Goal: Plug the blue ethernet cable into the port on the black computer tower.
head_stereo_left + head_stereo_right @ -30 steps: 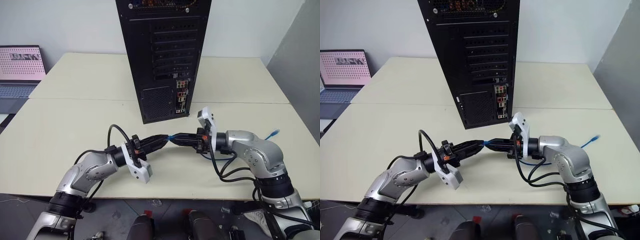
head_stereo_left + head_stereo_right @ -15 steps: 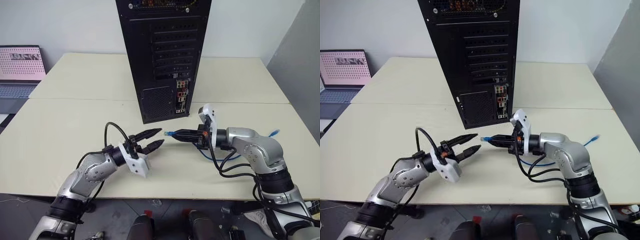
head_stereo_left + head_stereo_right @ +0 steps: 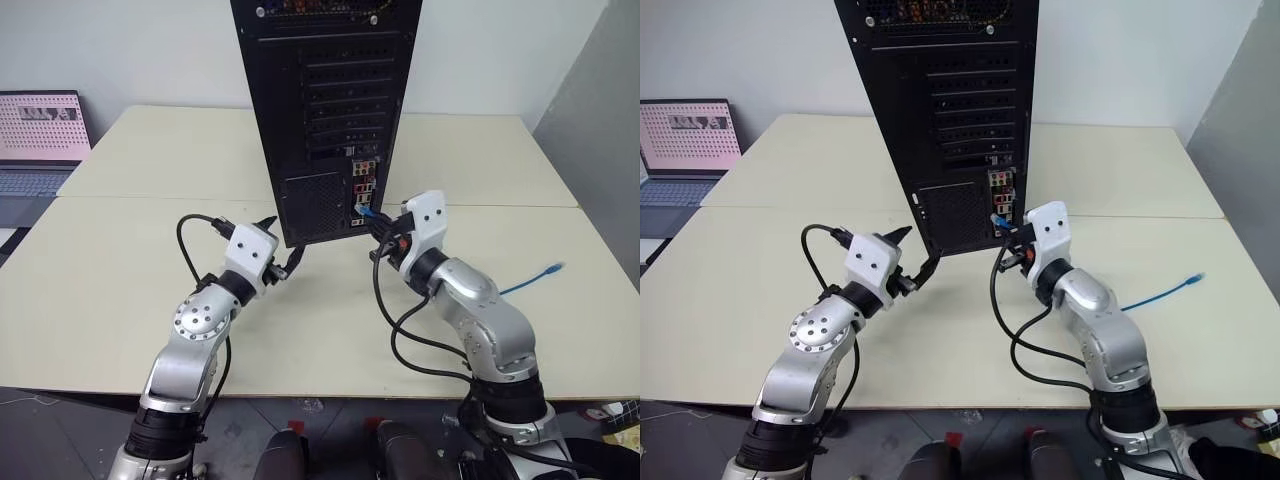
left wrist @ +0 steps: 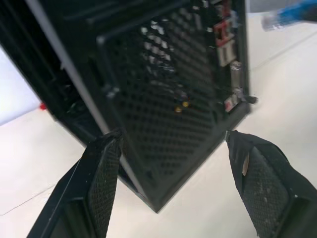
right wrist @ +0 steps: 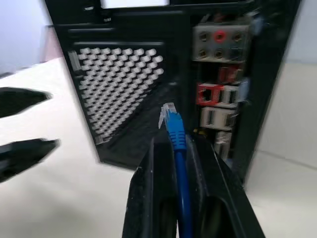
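Right wrist view: right tool [image 5: 176, 148] clamps blue ethernet cable [image 5: 176, 130] just behind plug; cord light, limp; keep your hold there. Left tool [image 4: 173, 163] wide, empty.

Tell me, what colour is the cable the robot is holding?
Bright blue. The ethernet cable shows best in the right wrist view, pinched between black fingers.

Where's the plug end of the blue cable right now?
The blue ethernet cable's plug sticks out past the shut right gripper, on the robot's right, just short of the connector strip low on the black computer tower, not yet inserted.
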